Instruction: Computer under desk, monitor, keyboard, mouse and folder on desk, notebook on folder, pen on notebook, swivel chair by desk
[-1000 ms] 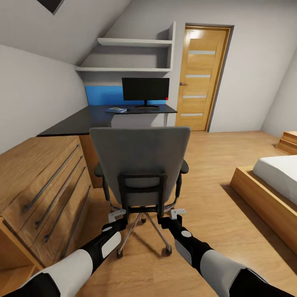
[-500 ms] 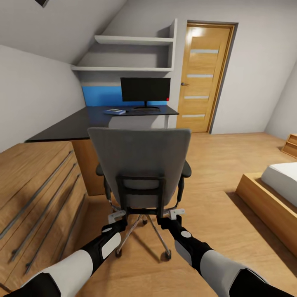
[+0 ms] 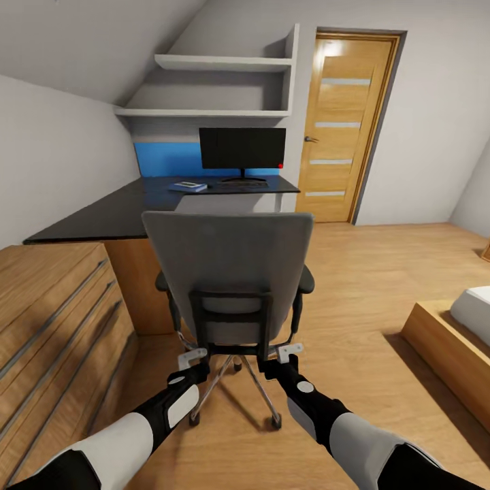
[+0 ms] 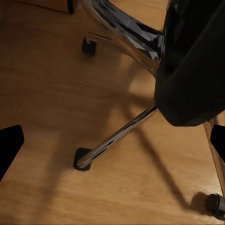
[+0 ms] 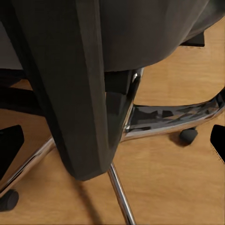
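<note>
head view: swivel chair upright, backrest toward camera, facing desk.

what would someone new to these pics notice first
The grey swivel chair stands front and centre with its back to the camera, and the left gripper and right gripper sit low behind it, one on each side of the black back frame. Beyond it, the monitor stands on the glossy black desk, with a wood door to its right.
</note>
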Robot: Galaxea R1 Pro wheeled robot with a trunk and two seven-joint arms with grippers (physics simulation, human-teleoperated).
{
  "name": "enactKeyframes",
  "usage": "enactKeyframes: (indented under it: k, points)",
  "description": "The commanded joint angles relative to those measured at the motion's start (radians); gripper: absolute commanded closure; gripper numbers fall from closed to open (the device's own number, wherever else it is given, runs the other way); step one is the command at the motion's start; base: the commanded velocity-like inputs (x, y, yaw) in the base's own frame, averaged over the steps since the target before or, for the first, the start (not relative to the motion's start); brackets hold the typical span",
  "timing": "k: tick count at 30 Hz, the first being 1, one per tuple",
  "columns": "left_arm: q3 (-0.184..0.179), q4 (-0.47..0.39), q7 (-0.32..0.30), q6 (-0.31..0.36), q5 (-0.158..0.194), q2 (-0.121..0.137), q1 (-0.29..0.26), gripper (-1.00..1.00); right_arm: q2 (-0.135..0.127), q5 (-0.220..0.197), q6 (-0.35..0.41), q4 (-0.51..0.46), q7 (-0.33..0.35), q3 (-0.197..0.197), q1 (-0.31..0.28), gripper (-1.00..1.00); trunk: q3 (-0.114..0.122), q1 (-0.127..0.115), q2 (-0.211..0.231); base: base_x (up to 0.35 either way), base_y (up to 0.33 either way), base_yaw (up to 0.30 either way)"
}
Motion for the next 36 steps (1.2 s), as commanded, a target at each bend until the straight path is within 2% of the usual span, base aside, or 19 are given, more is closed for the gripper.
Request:
enactKeyframes:
  k: [1,19,36]
  points:
    - [-0.006,0.000,0.008,-0.003,0.003,0.001,-0.001,-1.00,-0.001,-0.008,-0.004,0.001,-0.009,-0.004,-0.001,-1.00,-0.001,0.000,0.000,0.322,-0.120,0.043]
    - [-0.006,0.009,0.008,-0.005,0.002,-0.012,-0.001,-1.00,0.000,-0.008,-0.004,0.001,-0.009,-0.004,-0.001,-1.00,-0.001,0.000,0.000,0.322,-0.120,0.004]
    - [-0.006,0.009,0.008,-0.006,0.002,-0.011,-0.001,-1.00,-0.001,-0.005,-0.005,0.001,-0.009,-0.005,-0.001,-1.00,-0.001,0.000,0.000,0.323,-0.007,0.000]
